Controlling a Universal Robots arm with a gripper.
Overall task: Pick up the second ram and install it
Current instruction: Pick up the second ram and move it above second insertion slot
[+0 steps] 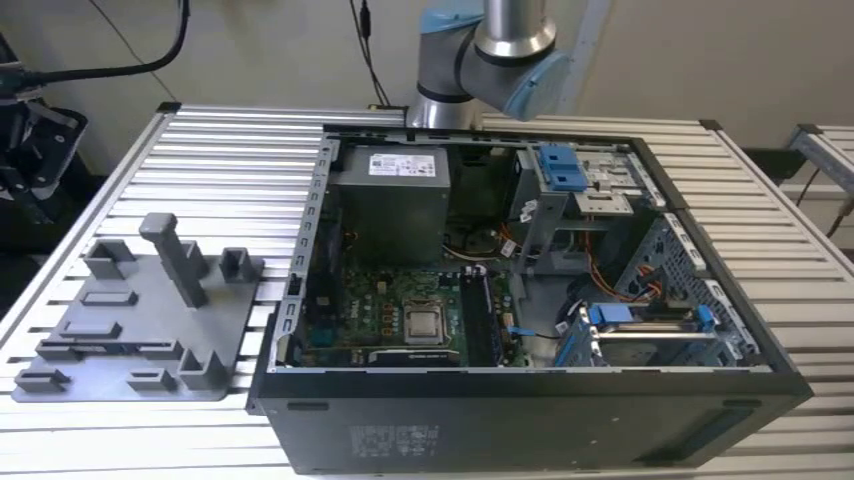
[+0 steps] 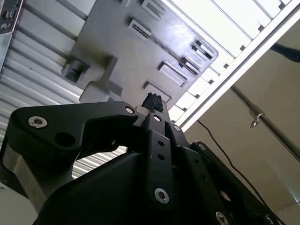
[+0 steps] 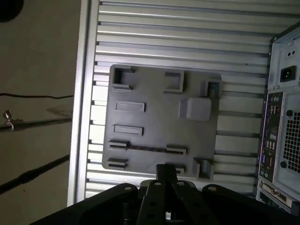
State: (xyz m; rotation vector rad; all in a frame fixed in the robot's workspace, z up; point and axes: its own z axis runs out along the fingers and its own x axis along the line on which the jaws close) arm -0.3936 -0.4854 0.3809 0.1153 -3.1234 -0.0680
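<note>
**Table** (image 1: pixel 227 170): slatted metal, bearing everything below.

**Computer case** (image 1: pixel 534 420): black, lying open, its near wall at the table's near edge.

**Fixture plate** (image 1: pixel 147 330): grey with raised holders, just beside the case on the exterior view's left.

**Second ram** (image 1: pixel 110 347): standing on edge in the long slot along the plate's near side. In the first wrist view it is a thin dark strip (image 3: pixel 146 148).

**Gripper** (image 3: pixel 165 169): seen in both wrist views (image 2: pixel 153 101), above the plate and apart from the ram. Its fingers are drawn together with nothing between them.

**Motherboard** (image 1: pixel 387 300): green, flat on the case floor.

**Power supply** (image 1: pixel 390 195): grey box, farther inside the case.

**Arm base** (image 1: pixel 481 60): at the table's far edge.
</note>
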